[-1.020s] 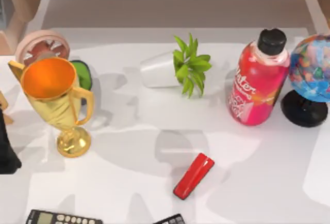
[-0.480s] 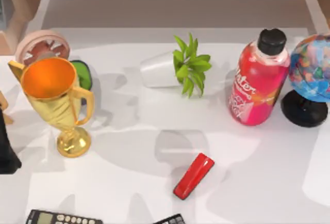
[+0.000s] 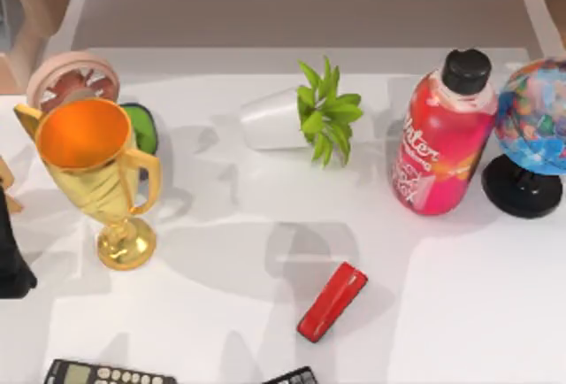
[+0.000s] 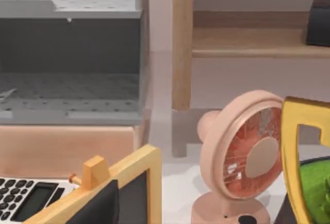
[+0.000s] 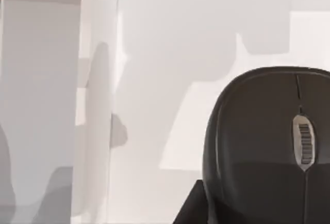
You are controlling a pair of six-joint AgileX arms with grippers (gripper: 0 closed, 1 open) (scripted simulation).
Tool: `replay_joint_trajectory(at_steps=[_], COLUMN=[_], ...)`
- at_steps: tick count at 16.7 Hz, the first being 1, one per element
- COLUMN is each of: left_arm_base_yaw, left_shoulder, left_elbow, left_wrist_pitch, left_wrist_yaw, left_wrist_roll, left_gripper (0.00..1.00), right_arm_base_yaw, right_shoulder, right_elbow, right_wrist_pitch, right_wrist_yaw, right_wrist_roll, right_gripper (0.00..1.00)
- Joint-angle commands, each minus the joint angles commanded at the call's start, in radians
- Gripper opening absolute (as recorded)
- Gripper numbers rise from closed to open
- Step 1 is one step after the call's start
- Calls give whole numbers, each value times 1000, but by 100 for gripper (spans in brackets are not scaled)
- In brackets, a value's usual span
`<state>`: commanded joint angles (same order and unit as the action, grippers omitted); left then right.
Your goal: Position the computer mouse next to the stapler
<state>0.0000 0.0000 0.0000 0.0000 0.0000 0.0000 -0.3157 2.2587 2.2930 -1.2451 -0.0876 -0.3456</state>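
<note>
One stapler (image 3: 332, 302) lies at an angle on the white table (image 3: 460, 313), low and centre in the top view, nothing touching it. One mouse (image 5: 270, 146) is held in the right gripper, scroll wheel up, above bare tabletop. Around the table: one gold trophy (image 3: 93, 167), one pink fan (image 4: 242, 157), one tipped plant pot (image 3: 296, 119), one red bottle (image 3: 442, 141), one globe (image 3: 533, 136), two calculators (image 3: 106, 373). Can't tell the left gripper's state.
</note>
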Motion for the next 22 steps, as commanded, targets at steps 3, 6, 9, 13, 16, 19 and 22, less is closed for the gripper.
replay_joint_trajectory(at_steps=[3,6,9,13,16,19,22], left_arm_base_yaw=[0,0,0,0,0,0,0], left_shoulder=[0,0,0,0,0,0,0], left_elbow=[0,0,0,0,0,0,0], left_wrist_pitch=[0,0,0,0,0,0,0], left_wrist_yaw=[0,0,0,0,0,0,0], left_wrist_roll=[0,0,0,0,0,0,0], left_gripper=[100,100,100,100,100,100,100], right_arm_base_yaw=[89,213,360,560,696,808,890], right_shoulder=[-185,-356,-501,-638,-684,-685,-659], right_elbow=[-78,-165,-264,-417,-547,-683,-822], right_wrist_pitch=[47,110,181,266,320,364,397], right_wrist_yaw=[-35,-76,-112,-134,-127,-98,-50], right_wrist_roll=[164,336,502,690,796,870,918], right_gripper=[0,0,0,0,0,0,0])
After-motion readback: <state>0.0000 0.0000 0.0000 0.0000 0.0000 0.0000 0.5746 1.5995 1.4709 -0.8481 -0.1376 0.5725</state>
